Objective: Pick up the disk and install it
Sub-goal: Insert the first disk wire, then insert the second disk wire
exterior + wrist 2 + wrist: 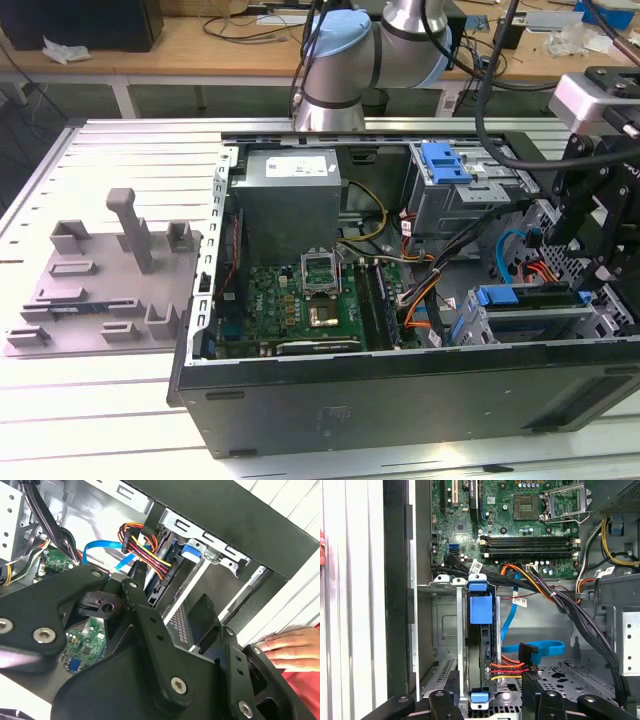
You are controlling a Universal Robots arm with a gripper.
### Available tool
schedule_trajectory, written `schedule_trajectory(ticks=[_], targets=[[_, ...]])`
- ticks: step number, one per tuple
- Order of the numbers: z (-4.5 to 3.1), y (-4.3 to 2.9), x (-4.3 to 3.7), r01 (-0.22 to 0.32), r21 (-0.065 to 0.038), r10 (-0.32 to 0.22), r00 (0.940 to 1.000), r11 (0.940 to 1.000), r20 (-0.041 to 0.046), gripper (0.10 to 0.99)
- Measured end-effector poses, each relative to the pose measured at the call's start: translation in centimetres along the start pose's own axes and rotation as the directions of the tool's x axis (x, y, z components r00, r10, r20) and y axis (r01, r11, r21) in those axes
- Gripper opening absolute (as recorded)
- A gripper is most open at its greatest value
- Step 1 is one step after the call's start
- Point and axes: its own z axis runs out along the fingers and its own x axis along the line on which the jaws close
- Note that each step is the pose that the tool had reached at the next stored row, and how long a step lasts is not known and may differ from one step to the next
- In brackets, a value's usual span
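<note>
The silver hard drive in its bright blue plastic bracket, the disk (481, 645), stands on edge in the metal drive cage (445, 630) at the first wrist view's lower centre, seemingly installed with cables attached. The black gripper (490, 700) hovers over it, fingers spread, pinching nothing.

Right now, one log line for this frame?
hand: open, fingers either side of disk | disk: seated on edge in drive cage | grip: none
</note>
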Motion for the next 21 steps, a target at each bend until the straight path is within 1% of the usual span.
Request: schedule_trajectory(ticks=[16,17,19,20,21], targets=[[-0.13,0.0,0.0,0.0,0.0,0.0,1.0,1.0,-0.0001,0.608],[-0.15,0.01,-0.11,0.0,0.0,0.0,1.0,1.0,-0.0011,0.608],[-0.16,0.02,-1.28,0.0,0.0,0.0,0.9998,1.0,-0.0204,0.608],[-0.18,0.03,-1.67,0.0,0.0,0.0,0.9996,1.0,-0.0271,0.608],[-0.25,0.03,-2.98,-0.001,-0.002,0.001,0.9978,1.0,-0.0665,0.608]])
